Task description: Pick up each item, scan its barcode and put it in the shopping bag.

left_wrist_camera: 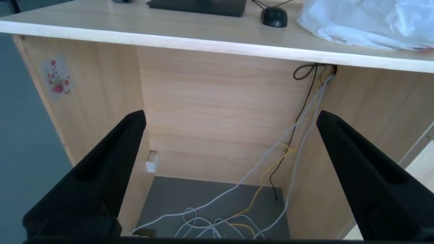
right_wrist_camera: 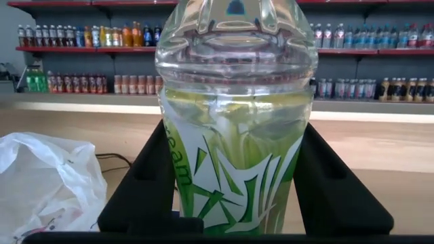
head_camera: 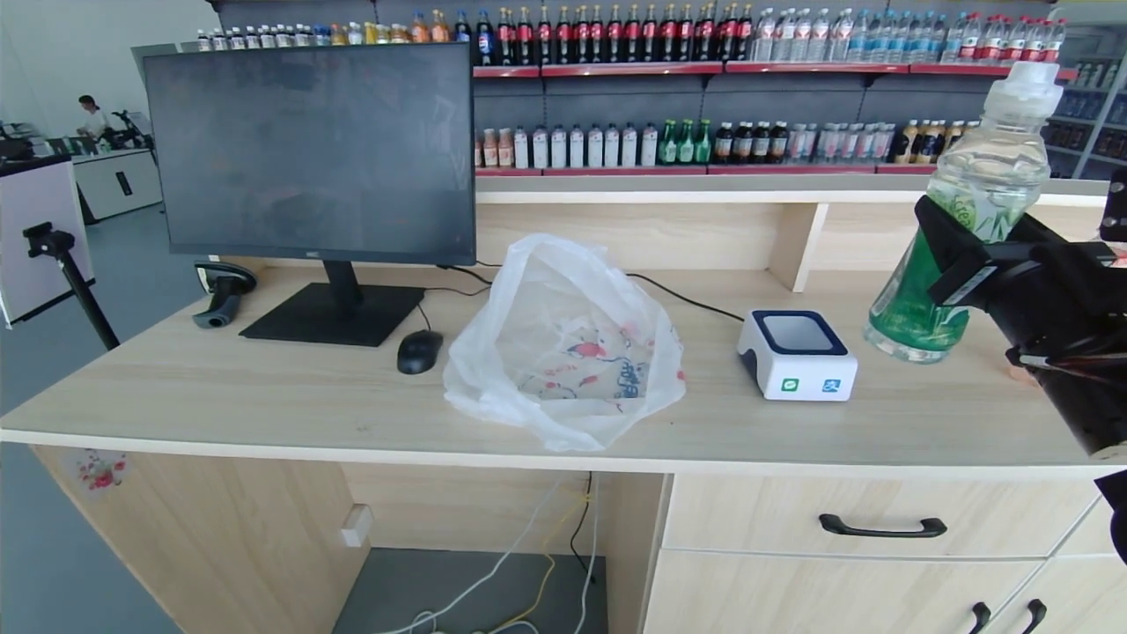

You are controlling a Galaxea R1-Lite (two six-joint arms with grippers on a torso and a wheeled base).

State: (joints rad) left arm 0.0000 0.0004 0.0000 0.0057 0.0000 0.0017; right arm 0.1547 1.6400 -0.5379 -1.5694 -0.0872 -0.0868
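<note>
The right gripper (head_camera: 955, 251) pinches in its jaws a tilted clear plastic bottle with green label (head_camera: 977, 185) above the pale wooden table (head_camera: 264, 387), right of the white box scanner (head_camera: 797, 355) and crumpled white plastic shopping bag (head_camera: 563, 343); the left gripper (left_wrist_camera: 230, 176) hangs below, jaws spread.
</note>
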